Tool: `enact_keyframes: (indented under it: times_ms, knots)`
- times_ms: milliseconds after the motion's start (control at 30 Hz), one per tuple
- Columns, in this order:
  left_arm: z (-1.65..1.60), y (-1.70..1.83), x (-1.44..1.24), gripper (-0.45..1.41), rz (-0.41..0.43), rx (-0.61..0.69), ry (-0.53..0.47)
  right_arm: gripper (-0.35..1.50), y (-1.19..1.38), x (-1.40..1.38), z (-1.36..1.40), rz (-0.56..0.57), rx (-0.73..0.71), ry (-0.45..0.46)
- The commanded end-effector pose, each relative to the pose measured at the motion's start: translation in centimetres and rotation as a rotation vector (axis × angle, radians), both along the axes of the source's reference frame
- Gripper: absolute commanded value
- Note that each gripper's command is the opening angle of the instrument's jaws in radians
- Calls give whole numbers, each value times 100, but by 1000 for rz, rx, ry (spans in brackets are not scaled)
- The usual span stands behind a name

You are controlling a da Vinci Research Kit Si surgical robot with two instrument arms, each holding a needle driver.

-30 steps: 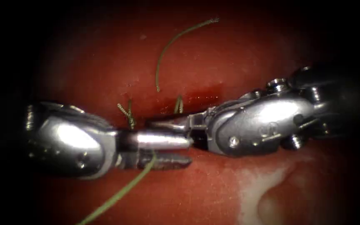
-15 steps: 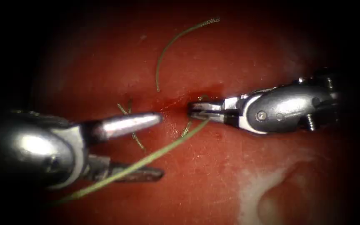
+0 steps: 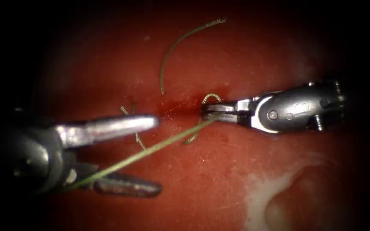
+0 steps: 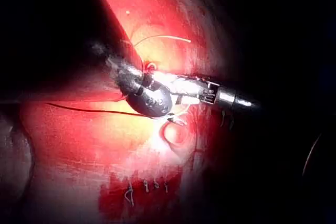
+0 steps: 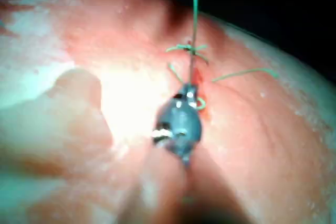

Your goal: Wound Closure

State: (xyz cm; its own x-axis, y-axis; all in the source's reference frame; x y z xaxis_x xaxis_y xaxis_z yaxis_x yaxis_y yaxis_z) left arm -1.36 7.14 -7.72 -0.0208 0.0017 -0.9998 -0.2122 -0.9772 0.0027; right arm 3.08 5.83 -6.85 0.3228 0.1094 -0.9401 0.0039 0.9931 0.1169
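In the endoscope view my left tool (image 3: 158, 155) lies left of the cut (image 3: 178, 106) with its jaws spread wide and nothing gripped. The green thread (image 3: 150, 149) runs taut between those jaws from the lower left up to my right tool (image 3: 205, 112). That tool is shut on the thread just right of the cut, beside a small thread loop (image 3: 211, 98). Knot tails (image 3: 129, 113) stick up left of the cut. I see no needle. In the right wrist view my right tool (image 5: 181, 121) sits below a knot (image 5: 188, 50), and the thread (image 5: 195, 3) runs away from it.
A loose cut end of thread (image 3: 172, 49) arcs over the tissue (image 3: 236, 171) behind the cut. Red fluid (image 3: 193, 102) wets the cut. A pale patch (image 3: 275, 194) lies at the front right. The left wrist view shows earlier stitches (image 4: 147, 186).
The two tools, overlapping at the cut a second ago, have drawn apart. The left tool moved back left and opened wider; the right tool withdrew right with the thread, which now runs taut.
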Motion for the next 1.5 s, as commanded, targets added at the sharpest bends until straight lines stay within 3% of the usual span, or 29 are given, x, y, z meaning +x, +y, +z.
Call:
enact_keyframes:
  times_ms: [33,267,400,667,867,900,1133,1400,1467,1500]
  knots:
    - [5,-2,-4,71,11,-2,-13,-35,-1,5,5,1,3,2]
    - [8,-6,1,54,48,-9,-74,-35,-1,2,7,6,18,6]
    - [9,-5,4,54,61,-10,-85,-35,-2,2,6,6,18,6]
    - [15,0,10,49,0,5,-39,-35,-3,3,4,6,19,6]
    - [17,-6,14,-11,6,26,-30,-35,-3,4,1,10,21,12]
    - [17,-7,16,-35,19,43,-40,-35,-3,4,0,10,22,12]
    - [23,-7,18,-35,61,163,-39,-35,-3,6,-4,12,24,15]
    - [29,1,25,-35,-21,187,9,-35,-3,6,-21,12,37,32]
    - [28,1,27,-35,-27,188,13,49,1,4,-31,20,57,42]
    - [28,1,27,-35,-27,188,13,78,2,2,-35,19,61,44]
